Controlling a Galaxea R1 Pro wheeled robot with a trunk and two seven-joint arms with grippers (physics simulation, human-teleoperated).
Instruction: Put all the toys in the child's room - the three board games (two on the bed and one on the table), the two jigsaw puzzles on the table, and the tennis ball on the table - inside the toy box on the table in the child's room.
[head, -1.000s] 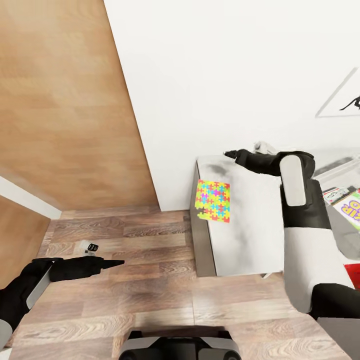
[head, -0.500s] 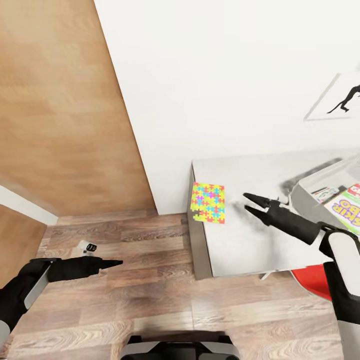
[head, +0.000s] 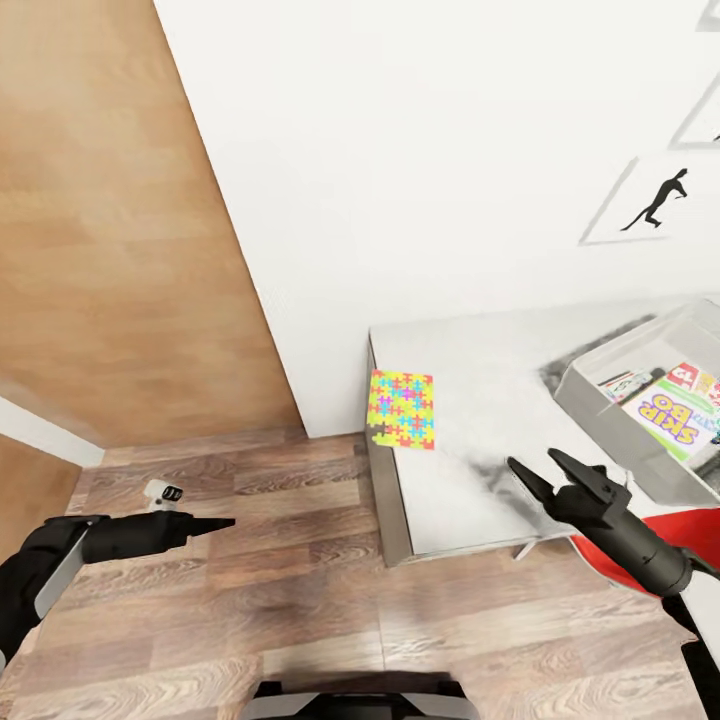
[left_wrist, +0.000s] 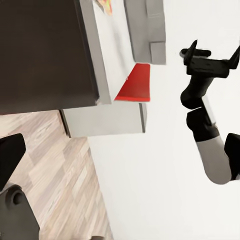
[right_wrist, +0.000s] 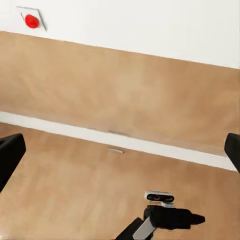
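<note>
A white wall (head: 420, 180) and a wood-panelled door (head: 110, 220) fill the upper head view, above a wood plank floor (head: 300, 580). The pale grey table (head: 480, 400) juts from the wall at about 3 o'clock, with one jigsaw puzzle (head: 401, 409) lying flat at its near left edge. The toy box (head: 590, 400) sits on the table at the right edge of the head view (a green-edged board game (head: 672, 418) and other printed boxes lie inside it). A red seat (head: 690, 535) shows below the table edge. The right gripper (head: 548, 473) hovers at 4 o'clock over the table's front edge, fingers spread wide and empty. The left gripper (head: 225, 522) points rightward above the floor at 8 o'clock, fingers spread open, holding nothing.
</note>
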